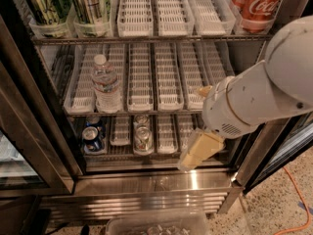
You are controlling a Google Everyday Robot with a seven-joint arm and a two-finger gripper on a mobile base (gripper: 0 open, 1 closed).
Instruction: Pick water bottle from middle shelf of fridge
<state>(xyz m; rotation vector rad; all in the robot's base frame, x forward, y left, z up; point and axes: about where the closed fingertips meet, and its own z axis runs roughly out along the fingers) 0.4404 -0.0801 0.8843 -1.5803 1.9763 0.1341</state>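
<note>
The water bottle [106,85] stands upright in the second lane from the left on the middle shelf [168,77] of the fridge [44,131]. It is clear and ribbed, with a white cap and a pale label. My gripper [198,151] hangs from the white arm [259,97] at the right, in front of the shelf's right end and the lower shelf. It is well to the right of the bottle, apart from it, and holds nothing that I can see.
Green cans [63,4] stand at the top left and red cola cans [257,4] at the top right. A blue can [92,137] and a silver can [143,137] stand on the lower shelf. A clear bin [156,223] sits below the steel base [146,185]. The door frame [264,146] is at the right.
</note>
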